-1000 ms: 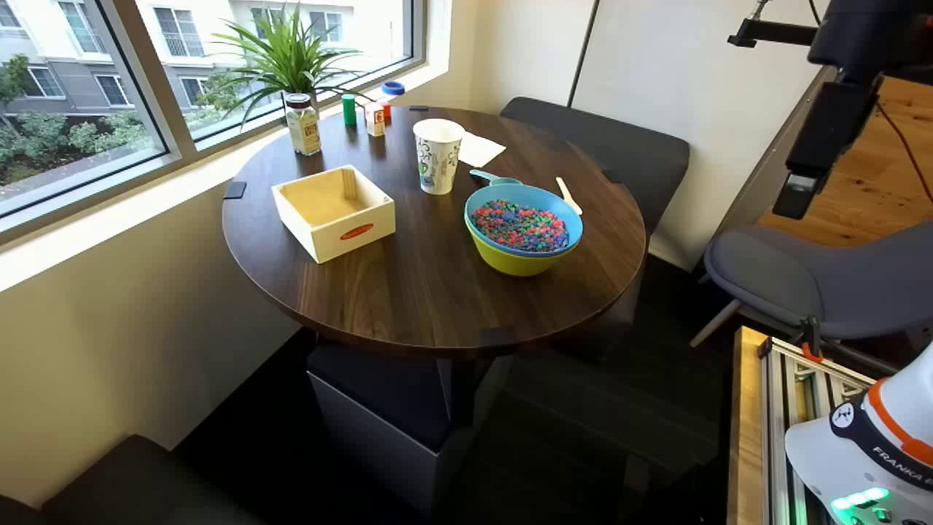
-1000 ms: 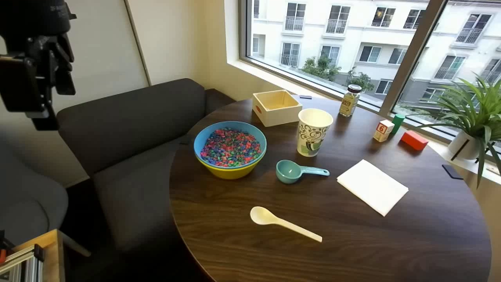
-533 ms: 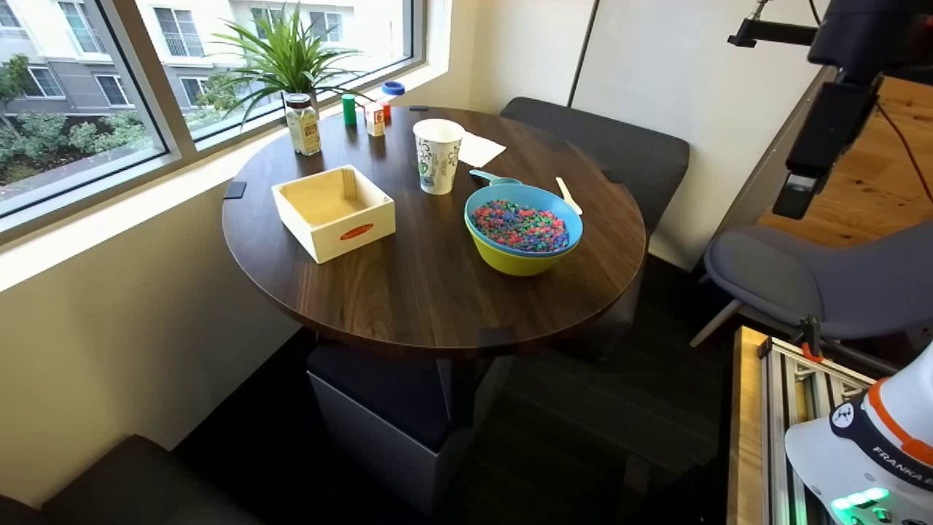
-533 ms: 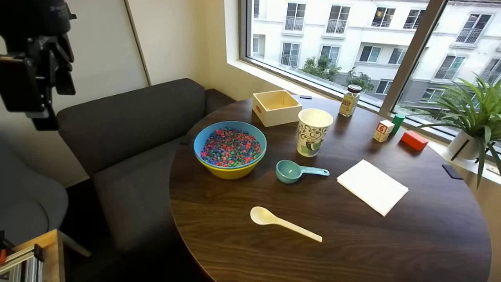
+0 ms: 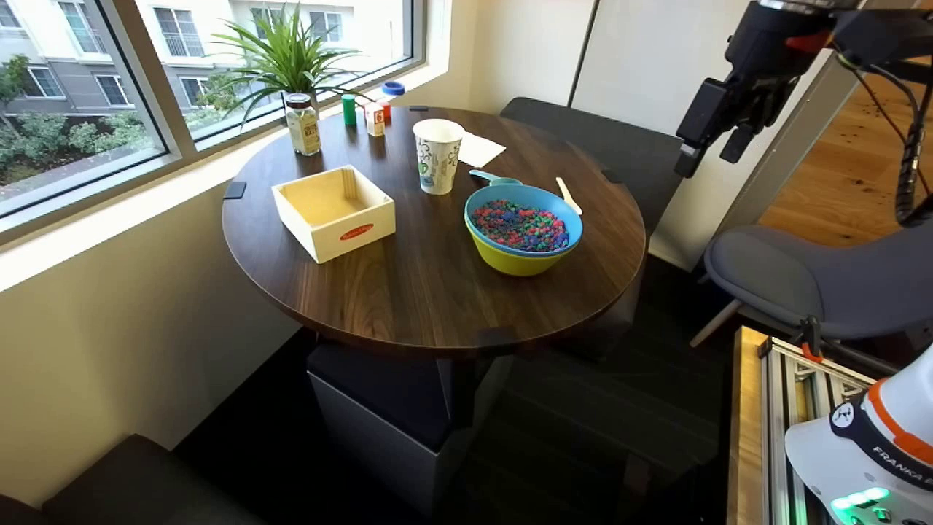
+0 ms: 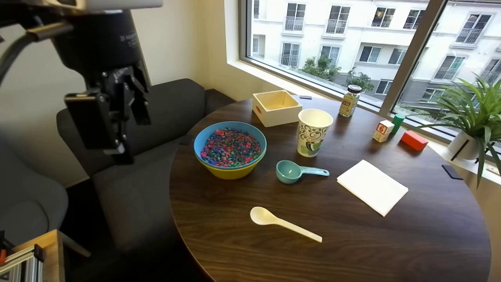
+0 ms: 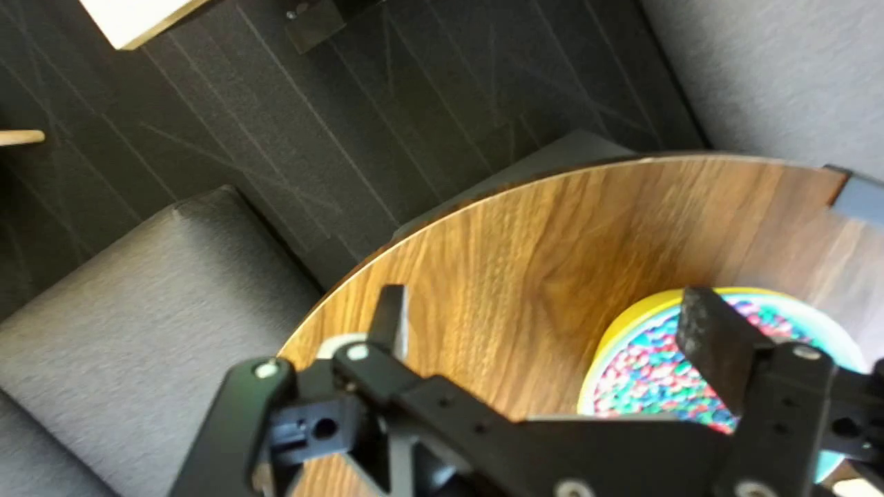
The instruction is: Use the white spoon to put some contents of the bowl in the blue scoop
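In an exterior view, a round dark-wood counter (image 6: 372,246) stands at right, with a grey bench (image 6: 164,109) at left, a large window (image 6: 413,55) beyond and a potted plant (image 6: 484,127) at far right. The white spoon (image 6: 283,223) lies flat on the counter's near part; the blue scoop (image 6: 289,172) sits farther back, just right of the bowl (image 6: 231,174), which holds a heap of multicoloured contents (image 6: 231,148). The end effector (image 6: 133,139) hangs in the air at left, spread wide apart.
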Motion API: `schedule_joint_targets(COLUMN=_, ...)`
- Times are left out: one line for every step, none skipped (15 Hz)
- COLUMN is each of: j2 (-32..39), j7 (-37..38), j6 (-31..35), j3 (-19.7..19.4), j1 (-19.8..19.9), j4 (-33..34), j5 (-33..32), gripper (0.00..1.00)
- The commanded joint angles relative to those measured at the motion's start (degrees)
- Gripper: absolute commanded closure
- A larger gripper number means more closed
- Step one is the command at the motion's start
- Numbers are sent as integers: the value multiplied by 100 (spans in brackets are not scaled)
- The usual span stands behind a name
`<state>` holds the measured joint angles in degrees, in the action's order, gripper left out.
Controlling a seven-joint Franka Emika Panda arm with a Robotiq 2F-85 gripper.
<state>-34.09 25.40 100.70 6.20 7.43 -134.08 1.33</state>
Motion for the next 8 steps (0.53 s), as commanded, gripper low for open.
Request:
schedule_joint_targets(j2=425, j7=105, j6=752, j3=-109, j1=285, j4=-148, j5=-643, gripper=0)
schedule_joint_targets(j2=597, j7=-5, j6=948, j3=-205, j1=311, j4=-151, j5=-742, gripper=0)
schedule_joint_targets(j2=774, j7=-10, j6=1099, j3=-264, j1=361, j4=-136, j5=-862, gripper=0)
schedule_joint_targets(j2=936, j7=40, j6=1252, j3=-302, j1=418, j4=-129, j5=-1011, gripper=0)
schedule_joint_targets(j2=1082, j7=163, j6=1458, j3=-312, j1=472, j4=-122, j5=-1188, gripper=0)
schedule_joint_targets(j2=812, j7=51, j6=1185, j3=-367, j1=322, j4=-129, j5=-961, gripper=0)
schedule_joint_targets(j2=953, j7=58, j6=1325, j3=-403, j1=360, j4=-128, j5=-1055, gripper=0)
schedule_joint_targets(j2=1054, j7=61, j6=1395, j3=-424, j1=376, j4=-120, j5=-1095, gripper=0)
